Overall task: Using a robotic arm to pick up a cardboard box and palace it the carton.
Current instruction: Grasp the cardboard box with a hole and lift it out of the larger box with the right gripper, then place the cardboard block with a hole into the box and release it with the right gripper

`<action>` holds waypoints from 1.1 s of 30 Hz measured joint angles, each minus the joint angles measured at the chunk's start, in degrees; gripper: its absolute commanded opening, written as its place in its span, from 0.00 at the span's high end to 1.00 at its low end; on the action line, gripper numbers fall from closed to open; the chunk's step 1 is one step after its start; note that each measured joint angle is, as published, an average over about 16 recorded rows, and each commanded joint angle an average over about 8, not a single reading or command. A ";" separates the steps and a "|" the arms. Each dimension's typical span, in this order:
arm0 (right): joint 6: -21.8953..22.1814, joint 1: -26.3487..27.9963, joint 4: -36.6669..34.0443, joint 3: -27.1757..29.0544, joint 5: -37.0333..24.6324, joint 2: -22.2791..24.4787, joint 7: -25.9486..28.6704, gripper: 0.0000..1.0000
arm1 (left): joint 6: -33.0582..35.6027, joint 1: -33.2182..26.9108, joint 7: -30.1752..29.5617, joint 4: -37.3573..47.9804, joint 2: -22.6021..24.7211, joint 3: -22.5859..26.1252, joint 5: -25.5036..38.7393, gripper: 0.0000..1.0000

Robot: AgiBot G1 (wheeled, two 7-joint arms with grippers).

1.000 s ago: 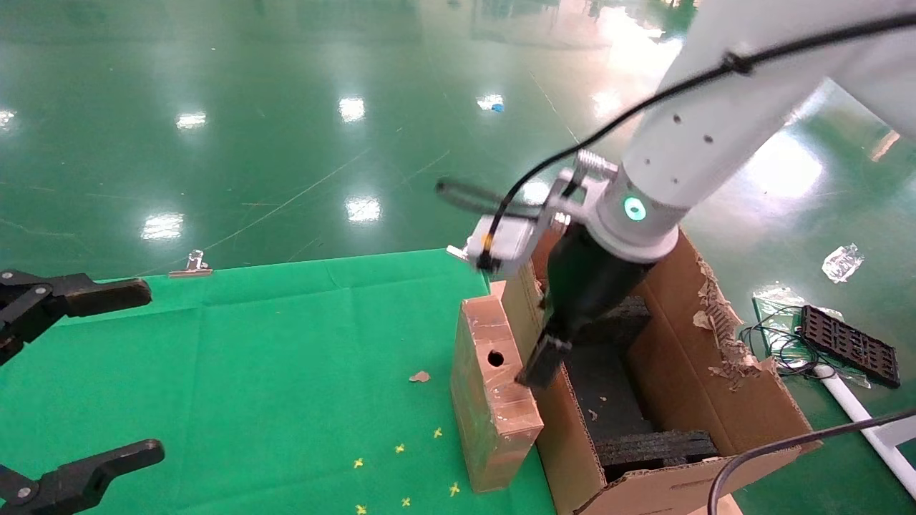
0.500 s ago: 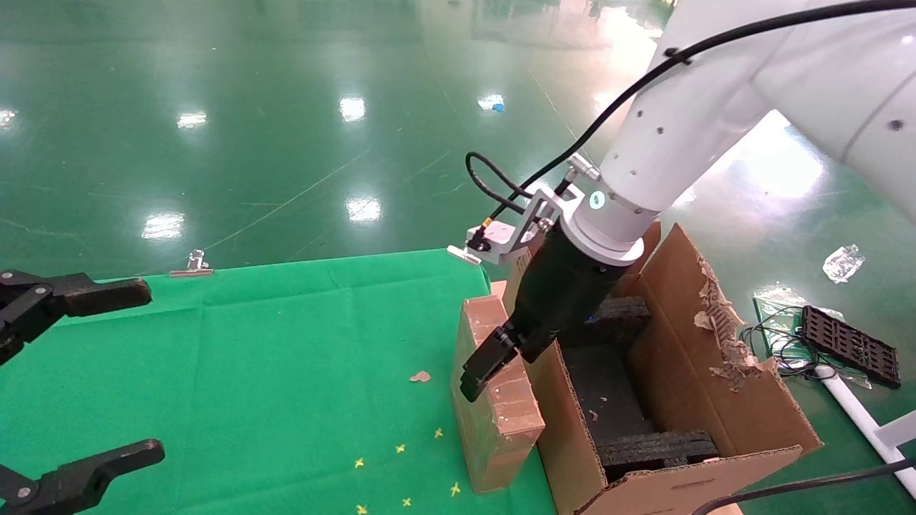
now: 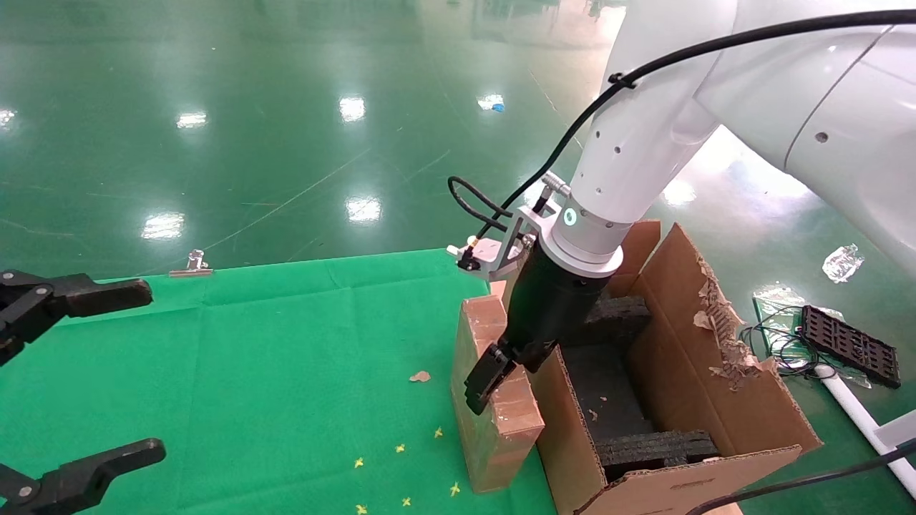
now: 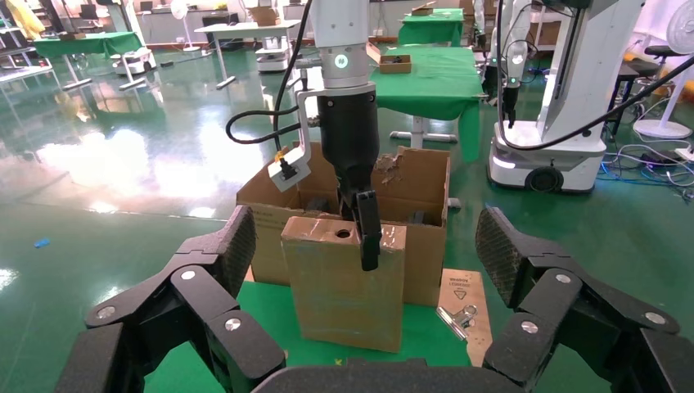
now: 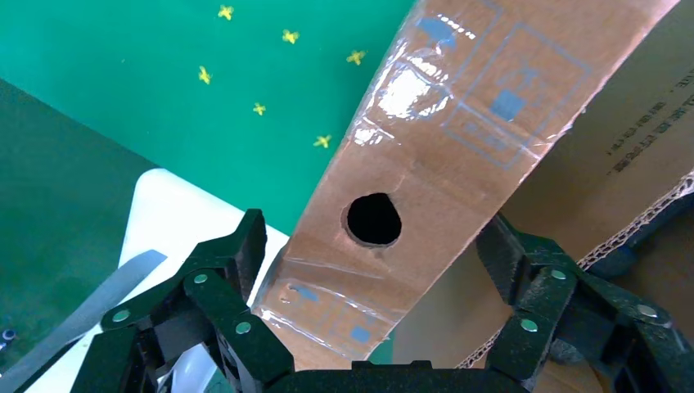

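Your right tool (image 5: 372, 327) straddles the top edge of the cardboard box (image 3: 494, 400), fingers spread wide, gripping nothing; the box stands on the tabletop (image 3: 250, 372) against the carton (image 3: 715, 400), ready for a short lift.

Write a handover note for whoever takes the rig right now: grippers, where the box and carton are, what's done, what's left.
Right gripper: open, lowered over the top of the cardboard box, fingers straddling its narrow holed side; no grip yet.
Left gripper: open, parked at the table's left, away from the work.
Cardboard box: standing upright on the green cloth, right beside the carton.
Carton: open, black foam inside, nothing placed in it.
Done: approach and alignment.
Left: close on the box, lift it, put it in the carton.
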 measured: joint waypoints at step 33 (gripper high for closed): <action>3.68 7.60 1.31 2.40 1.77 7.67 -9.39 1.00 | -0.05 -0.03 0.06 0.00 -0.05 0.12 -0.09 1.00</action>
